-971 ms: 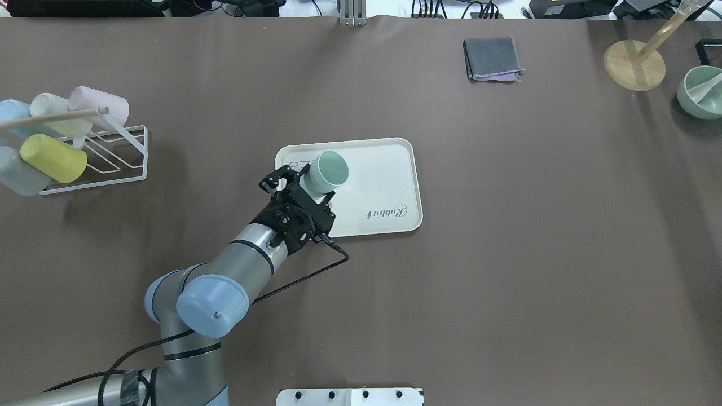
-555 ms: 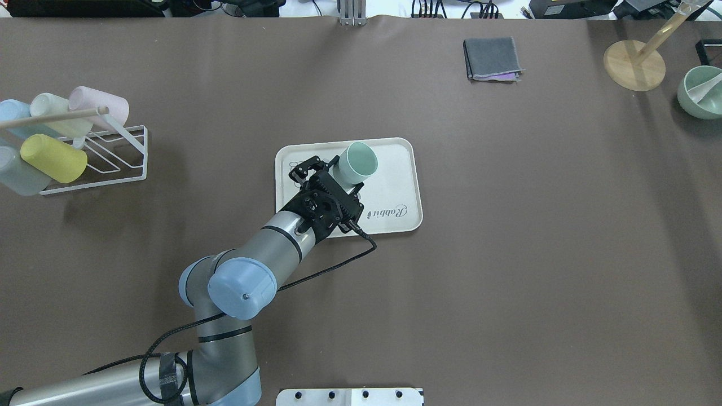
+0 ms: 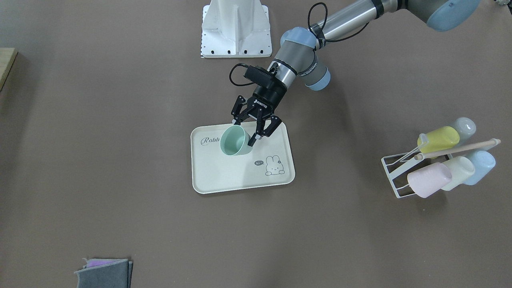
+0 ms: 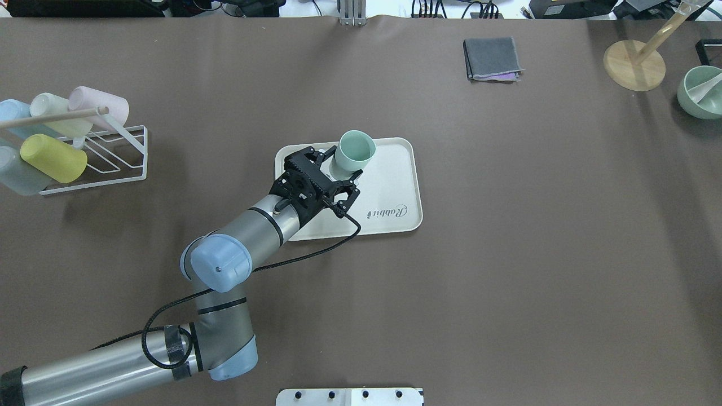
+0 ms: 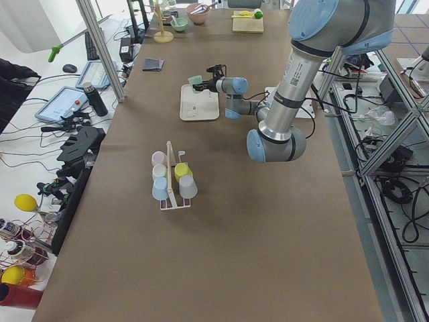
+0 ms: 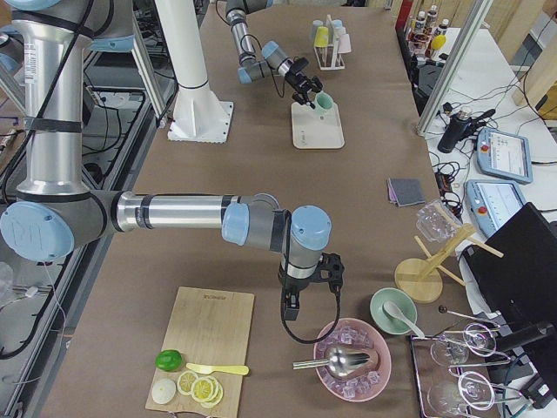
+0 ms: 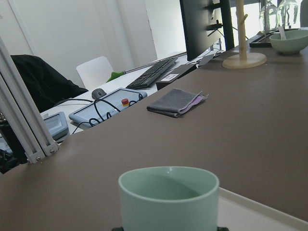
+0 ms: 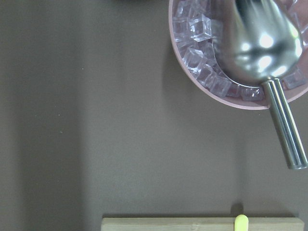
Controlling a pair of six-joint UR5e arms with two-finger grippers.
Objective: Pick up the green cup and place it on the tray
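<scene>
The green cup (image 4: 355, 151) (image 3: 234, 142) is held tilted above the cream tray (image 4: 395, 169) (image 3: 224, 176), close to the tray's far rim in the overhead view. My left gripper (image 4: 337, 170) (image 3: 244, 132) is closed on the cup's near flank and low over the tray. In the left wrist view the cup (image 7: 168, 198) fills the bottom centre with its mouth up. My right gripper (image 6: 291, 305) hovers over the table's far right end beside a bowl of ice; it is open.
A white wire rack (image 4: 101, 152) with several pastel cups sits at the left. A folded grey cloth (image 4: 492, 58), a wooden stand (image 4: 634, 65) and a green bowl (image 4: 702, 93) lie at the back right. A pink ice bowl (image 8: 190, 57) with a metal scoop is under the right wrist.
The left arm carried the tilted green cup rightward over the tray and still grips it near the far rim.
</scene>
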